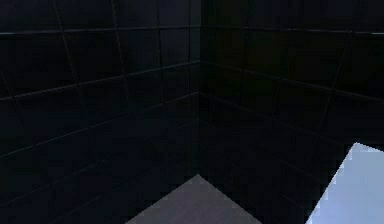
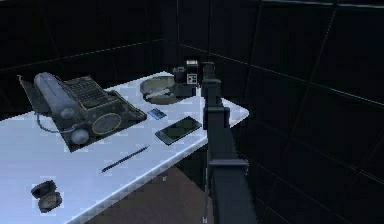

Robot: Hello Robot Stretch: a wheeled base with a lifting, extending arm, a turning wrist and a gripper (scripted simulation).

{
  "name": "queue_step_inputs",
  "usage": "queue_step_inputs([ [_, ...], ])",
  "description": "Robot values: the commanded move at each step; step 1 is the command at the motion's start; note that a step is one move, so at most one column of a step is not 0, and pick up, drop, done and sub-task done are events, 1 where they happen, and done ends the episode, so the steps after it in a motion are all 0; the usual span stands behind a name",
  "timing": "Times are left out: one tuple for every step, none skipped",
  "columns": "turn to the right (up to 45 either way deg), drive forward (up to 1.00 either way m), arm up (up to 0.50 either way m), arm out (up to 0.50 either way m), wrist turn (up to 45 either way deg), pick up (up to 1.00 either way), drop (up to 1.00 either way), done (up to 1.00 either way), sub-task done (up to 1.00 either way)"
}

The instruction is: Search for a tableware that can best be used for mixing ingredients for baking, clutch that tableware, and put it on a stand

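Nearest in the arm side view, rising from the bottom edge just right of the middle: the dark arm (image 2: 225,165), reaching out over the pale bench (image 2: 40,150). Close to the bench's near edge at the view's left, a small dark round thing (image 2: 44,192). Farther in, a thin dark pen (image 2: 125,160) lying flat, then a dark flat phone (image 2: 178,129) just beside the arm, and past it a small blue card (image 2: 160,113). Left of these, a broad dark tray (image 2: 95,108) with a pale cylinder (image 2: 52,92) lying along its far-left side.

Near the bench's far end, a round shallow dish (image 2: 155,90), resting on the bench top, possibly the mixing tableware; shape too small to be sure. Gripper (image 2: 178,82) at the dish's right rim; cannot tell whether over it, touching it, or holding anything. Behind, dark tiled walls (image 2: 300,70).

In the forward view: grey floor (image 1: 190,200) at the bottom, a corner of the pale bench (image 1: 360,190) at the lower right, and the dark tiled walls (image 1: 100,90) meeting in a corner beyond.
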Motion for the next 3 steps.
queue_step_inputs([
  [0.0, 0.0, 0.08, 0.0, 0.0, 0.0, 0.0, 0.0, 0.0],
  [0.0, 0.0, 0.0, 0.0, -45.0, 0.0, 0.0, 0.0, 0.0],
  [0.0, 0.0, 0.0, 0.0, -45.0, 0.0, 0.0, 0.0, 0.0],
])
